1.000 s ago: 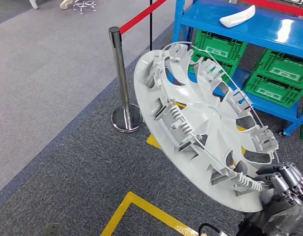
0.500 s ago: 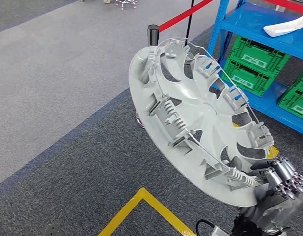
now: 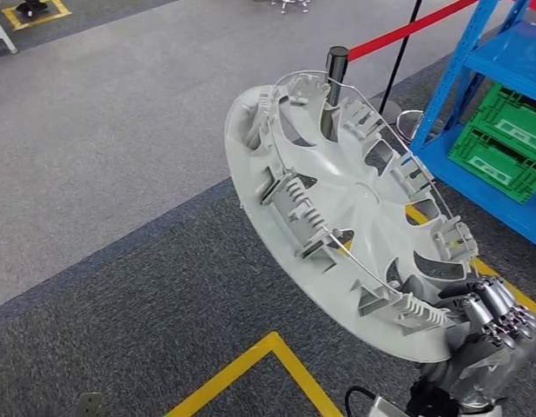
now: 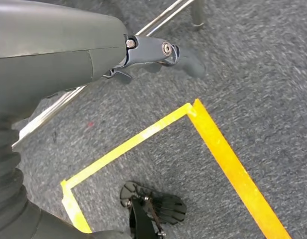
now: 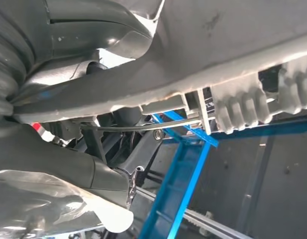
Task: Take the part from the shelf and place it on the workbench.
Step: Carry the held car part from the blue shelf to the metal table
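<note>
The part is a large grey wheel cover [image 3: 357, 200], tilted with its ribbed inner side and wire ring toward me, in the middle of the head view. My right hand [image 3: 494, 334] grips its lower right rim, with the fingers curled over the edge. The right wrist view looks close along the cover's underside [image 5: 227, 45], with the right hand [image 5: 69, 164] clamped on the rim. My left hand [image 4: 106, 55] hangs over the carpet, holding nothing, a finger stretched out.
A blue shelf [image 3: 478, 65] with green crates [image 3: 507, 143] stands at the right edge. A chrome stanchion post [image 3: 335, 65] carries a red belt [image 3: 409, 30] behind the cover. Yellow tape [image 3: 252, 360] marks the dark carpet below; lighter grey floor lies to the left.
The whole picture has shifted: the camera turned left, so the shelf and the post slid to the right. The wheel cover stays in my right hand at the same tilt.
</note>
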Available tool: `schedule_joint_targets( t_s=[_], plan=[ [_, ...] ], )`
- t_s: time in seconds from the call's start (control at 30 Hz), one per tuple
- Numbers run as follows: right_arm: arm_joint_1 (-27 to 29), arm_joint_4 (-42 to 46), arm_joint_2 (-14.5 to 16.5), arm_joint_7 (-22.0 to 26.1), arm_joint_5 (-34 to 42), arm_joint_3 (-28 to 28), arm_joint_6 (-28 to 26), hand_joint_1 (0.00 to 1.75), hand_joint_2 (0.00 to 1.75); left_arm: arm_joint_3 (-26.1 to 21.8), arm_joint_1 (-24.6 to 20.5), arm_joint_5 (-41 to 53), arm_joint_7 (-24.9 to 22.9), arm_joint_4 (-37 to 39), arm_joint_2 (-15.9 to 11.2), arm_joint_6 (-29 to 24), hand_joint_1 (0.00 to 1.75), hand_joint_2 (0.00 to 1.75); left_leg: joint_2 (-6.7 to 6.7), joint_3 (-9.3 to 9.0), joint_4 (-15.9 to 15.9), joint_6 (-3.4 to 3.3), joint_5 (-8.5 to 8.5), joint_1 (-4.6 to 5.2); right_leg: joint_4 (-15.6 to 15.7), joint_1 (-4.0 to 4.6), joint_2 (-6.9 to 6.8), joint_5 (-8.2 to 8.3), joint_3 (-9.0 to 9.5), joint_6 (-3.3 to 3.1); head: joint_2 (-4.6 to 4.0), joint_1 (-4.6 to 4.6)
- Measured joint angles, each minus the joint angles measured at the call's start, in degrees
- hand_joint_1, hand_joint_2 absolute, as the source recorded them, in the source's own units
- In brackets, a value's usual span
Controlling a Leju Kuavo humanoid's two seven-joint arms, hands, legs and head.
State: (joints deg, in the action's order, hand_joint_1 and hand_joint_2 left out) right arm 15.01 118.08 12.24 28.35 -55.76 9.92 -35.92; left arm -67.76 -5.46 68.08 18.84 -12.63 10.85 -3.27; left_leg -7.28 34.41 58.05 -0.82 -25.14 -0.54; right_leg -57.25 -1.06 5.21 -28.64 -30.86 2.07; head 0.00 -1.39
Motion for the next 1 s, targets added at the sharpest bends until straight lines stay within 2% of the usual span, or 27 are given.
schedule_joint_targets(
  t_s=[0.03, 0.07, 0.1, 0.13, 0.17, 0.2, 0.23, 0.27, 0.3, 0.33, 0.37, 0.43, 0.47, 0.5, 0.53, 0.57, 0.6, 0.63, 0.7, 0.73, 0.77, 0.8, 0.83, 0.87, 0.93, 0.97, 1.0],
  plan=[
    [0.0, -0.1, 0.0, 0.0, 0.0, 0.0, 0.0, 1.75, 1.75, 0.0, 0.1, 0.0, 0.0, 0.0, 0.0, 0.0, 0.0, 1.75, -0.63, 0.32, 0.0, 0.41, 0.16, -0.14, 0.1, 0.01, -0.65, 0.05, 0.12, -0.27, 0.0, 0.0],
    [-0.1, -0.1, 0.0, 0.0, 0.0, 0.1, 0.0, 1.75, 1.75, 0.0, 0.1, 0.0, 0.0, 0.0, -0.1, 0.0, 0.0, 1.75, -0.3, 0.58, 0.2, 0.77, 0.06, -0.15, 0.3, 0.0, -1.4, 0.19, 0.17, -0.59, 0.0, 0.01],
    [-0.1, -0.2, 0.0, 0.0, 0.0, 0.1, -0.1, 1.75, 1.75, 0.0, 0.2, 0.0, 0.0, 0.0, -0.1, 0.0, 0.0, 1.75, 0.86, 1.07, 1.2, 1.06, -0.56, -0.08, 0.5, -0.06, -2.21, 0.28, 0.31, -0.96, 0.0, 0.19],
    [-0.1, -0.2, 0.0, 0.0, 0.0, 0.2, -0.1, 1.75, 1.75, 0.0, 0.2, 0.1, 0.0, 0.0, -0.1, 0.0, 0.0, 1.75, 2.5, 2.0, 3.2, 1.29, -1.79, 0.03, 0.7, -0.13, -3.13, 0.34, 0.48, -1.28, 0.0, 0.41],
    [-0.1, -0.2, 0.0, 0.0, 0.0, 0.2, -0.2, 1.75, 1.75, 0.0, 0.1, 0.1, 0.0, 0.0, -0.1, 0.0, 0.0, 1.75, 4.47, 3.38, 6.4, 1.46, -3.52, 0.07, 0.7, -0.05, -4.05, 0.28, 0.62, -1.52, 0.0, 0.6],
    [-0.1, -0.2, 0.0, 0.0, 0.1, 0.2, -0.3, 1.75, 1.75, 0.0, 0.0, 0.2, 0.0, 0.0, -0.1, 0.0, 0.0, 1.75, 5.69, 5.13, 10.2, 1.62, -5.4, 0.04, 0.7, 0.04, -4.96, 0.16, 0.67, -1.69, 0.0, 0.8],
    [0.0, -0.2, 0.0, -0.1, 0.1, 0.2, -0.3, 1.75, 1.75, 0.0, -0.1, 0.3, 0.0, 0.0, 0.0, 0.0, 0.0, 1.75, 6.27, 6.7, 13.7, 1.74, -6.81, -0.02, 0.7, 0.13, -5.94, 0.06, 0.72, -1.77, 0.0, 0.82],
    [0.1, -0.2, 0.0, -0.1, 0.2, 0.2, -0.4, 1.75, 1.75, 0.0, -0.1, 0.4, 0.0, 0.0, 0.0, 0.0, 0.0, 1.75, 6.52, 7.56, 15.7, 1.8, -7.34, -0.05, 0.7, 0.19, -6.86, -0.05, 0.77, -1.8, 0.0, 0.82],
    [0.2, -0.2, 0.0, -0.2, 0.4, 0.2, -0.4, 1.75, 1.75, 0.0, 0.0, 0.6, 0.0, 0.0, 0.0, 0.0, 0.0, 1.75, 6.68, 7.37, 15.7, 1.78, -6.81, -0.06, 0.7, 0.22, -7.71, -0.16, 0.85, -1.77, 0.0, 0.83],
    [0.2, -0.2, 0.0, -0.2, 0.7, 0.1, -0.5, 1.75, 1.75, 0.0, 0.0, 0.8, 0.0, 0.0, 0.0, 0.0, 0.0, 1.75, 6.94, 6.02, 13.5, 1.68, -5.33, -0.05, 0.7, 0.24, -8.49, -0.29, 1.01, -1.68, 0.0, 0.84],
    [0.3, -0.2, 0.0, -0.2, 1.0, 0.1, -0.5, 1.75, 1.75, 0.0, 0.0, 1.0, 0.0, 0.0, 0.0, 0.0, 0.0, 1.75, 7.8, 3.83, 9.6, 1.48, -3.42, 0.03, 0.7, 0.28, -9.19, -0.47, 1.26, -1.53, 0.0, 0.84],
    [0.5, -0.1, 0.0, -0.1, 1.8, 0.0, -0.5, 1.75, 1.75, 0.0, -0.1, 1.3, 0.1, 0.0, 0.0, -0.1, 0.0, 1.75, 10.41, 0.06, 2.8, 0.87, -1.36, 0.59, 0.6, 0.62, -10.53, -0.91, 1.64, -1.03, 0.0, 0.86],
    [0.6, 0.0, 0.0, 0.0, 2.2, -0.2, -0.4, 1.75, 1.75, 0.0, -0.2, 1.4, 0.1, 0.0, 0.0, -0.1, 0.0, 1.75, 11.3, -0.76, 1.1, 0.52, -1.19, 0.85, 0.5, 0.8, -11.13, -1.09, 1.76, -0.77, 0.0, 0.85],
    [0.6, 0.1, 0.0, 0.1, 2.5, -0.3, -0.4, 1.75, 1.75, 0.0, -0.2, 1.5, 0.1, 0.0, 0.1, -0.2, 0.0, 1.75, 11.42, -0.81, 0.7, 0.19, -1.51, 1.08, 0.5, 0.96, -11.75, -1.23, 1.81, -0.53, 0.0, 0.83],
    [0.6, 0.2, 0.0, 0.2, 2.8, -0.4, -0.4, 1.75, 1.75, 0.0, -0.2, 1.5, 0.1, 0.0, 0.1, -0.3, 0.0, 1.75, 10.81, -0.66, 0.6, -0.18, -1.49, 1.07, 0.5, 0.98, -12.35, -1.34, 1.95, -0.3, 0.0, 0.81],
    [0.6, 0.2, 0.0, 0.3, 3.0, -0.5, -0.3, 1.75, 1.75, 0.0, -0.1, 1.6, 0.1, 0.0, 0.1, -0.3, 0.0, 1.75, 10.18, -0.65, 0.5, -0.5, -1.43, 0.99, 0.4, 0.89, -12.21, -1.63, 1.95, 0.01, 0.0, 0.78],
    [0.7, 0.2, 0.0, 0.5, 3.2, -0.6, -0.3, 1.75, 1.75, 0.0, 0.0, 1.6, 0.1, 0.0, 0.2, -0.3, 0.0, 1.75, 9.57, -0.7, 0.3, -0.85, -1.33, 0.88, -0.2, 0.77, -11.12, -2.28, 1.73, 0.3, 0.0, 0.73],
    [0.8, 0.3, -0.1, 0.6, 3.5, -0.8, -0.2, 1.75, 1.75, 0.0, 0.0, 1.7, 0.1, 0.0, 0.2, -0.4, 0.0, 1.75, 8.95, -0.76, 0.1, -1.18, -1.19, 0.73, -1.8, 0.65, -9.46, -3.46, 0.96, 0.52, 0.0, 0.61],
    [0.9, 0.4, -0.2, 0.9, 3.9, -1.1, -0.1, 1.75, 1.75, 0.1, -0.2, 1.8, 0.2, 0.0, 0.4, -0.5, 0.0, 1.75, 7.66, -0.76, 0.0, -1.64, -1.07, 0.64, -8.9, 0.5, -6.12, -6.99, -2.43, 0.68, 0.0, 0.35],
    [0.9, 0.4, -0.2, 1.0, 4.1, -1.2, 0.0, 1.75, 1.75, 0.1, -0.2, 1.9, 0.2, 0.0, 0.4, -0.5, 0.0, 1.75, 6.93, -0.75, 0.0, -1.76, -1.08, 0.68, -13.0, 0.5, -5.54, -8.49, -4.58, 0.67, 0.0, 0.26],
    [1.0, 0.4, -0.3, 1.2, 4.3, -1.4, 0.1, 1.75, 1.75, 0.1, -0.3, 1.9, 0.3, 0.0, 0.5, -0.5, 0.0, 1.75, 6.15, -0.78, 0.0, -1.81, -1.09, 0.73, -15.9, 0.51, -5.35, -9.04, -6.27, 0.65, 0.0, 0.26],
    [1.0, 0.4, -0.3, 1.3, 4.5, -1.6, 0.3, 1.75, 1.75, 0.1, -0.2, 2.0, 0.3, 0.0, 0.5, -0.5, 0.0, 1.75, 5.33, -0.83, 0.0, -1.83, -1.1, 0.76, -16.7, 0.51, -5.28, -8.4, -7.08, 0.58, 0.0, 0.26],
    [1.0, 0.4, -0.3, 1.6, 4.6, -1.8, 0.6, 1.75, 1.75, 0.1, -0.2, 2.0, 0.3, 0.0, 0.6, -0.5, 0.0, 1.75, 4.49, -0.92, 0.0, -1.82, -1.1, 0.76, -15.1, 0.5, -5.15, -6.61, -6.75, 0.47, 0.0, 0.26],
    [1.0, 0.4, -0.3, 1.9, 4.7, -1.9, 0.8, 1.75, 1.75, 0.1, -0.2, 2.0, 0.4, 0.0, 0.6, -0.5, 0.0, 1.75, 3.6, -1.04, 0.1, -1.78, -1.13, 0.74, -11.4, 0.46, -4.66, -4.02, -5.36, 0.31, 0.0, 0.26],
    [1.0, 0.4, -0.3, 2.3, 5.0, -2.1, 1.2, 1.75, 1.75, 0.1, -0.3, 2.0, 0.4, 0.0, 0.6, -0.5, 0.0, 1.75, 2.04, -0.98, 0.3, -1.52, -1.19, 0.7, -3.7, 0.13, -1.71, -0.5, -2.12, 0.01, 0.0, 0.32],
    [1.0, 0.4, -0.3, 2.5, 5.0, -2.2, 1.3, 1.75, 1.75, 0.1, -0.4, 2.0, 0.5, 0.0, 0.6, -0.5, 0.0, 1.75, 1.34, -0.68, 0.4, -1.21, -1.13, 0.59, -1.4, 0.05, -0.42, 0.09, -1.07, -0.08, 0.0, 0.34],
    [1.0, 0.5, -0.3, 2.6, 5.1, -2.3, 1.4, 1.75, 1.75, 0.1, -0.4, 2.0, 0.5, 0.0, 0.6, -0.5, 0.0, 1.75, 0.67, -0.31, 0.5, -0.8, -1.0, 0.41, -0.7, 0.04, 0.38, -0.09, -0.66, -0.17, 0.0, 0.36]
  ],
)
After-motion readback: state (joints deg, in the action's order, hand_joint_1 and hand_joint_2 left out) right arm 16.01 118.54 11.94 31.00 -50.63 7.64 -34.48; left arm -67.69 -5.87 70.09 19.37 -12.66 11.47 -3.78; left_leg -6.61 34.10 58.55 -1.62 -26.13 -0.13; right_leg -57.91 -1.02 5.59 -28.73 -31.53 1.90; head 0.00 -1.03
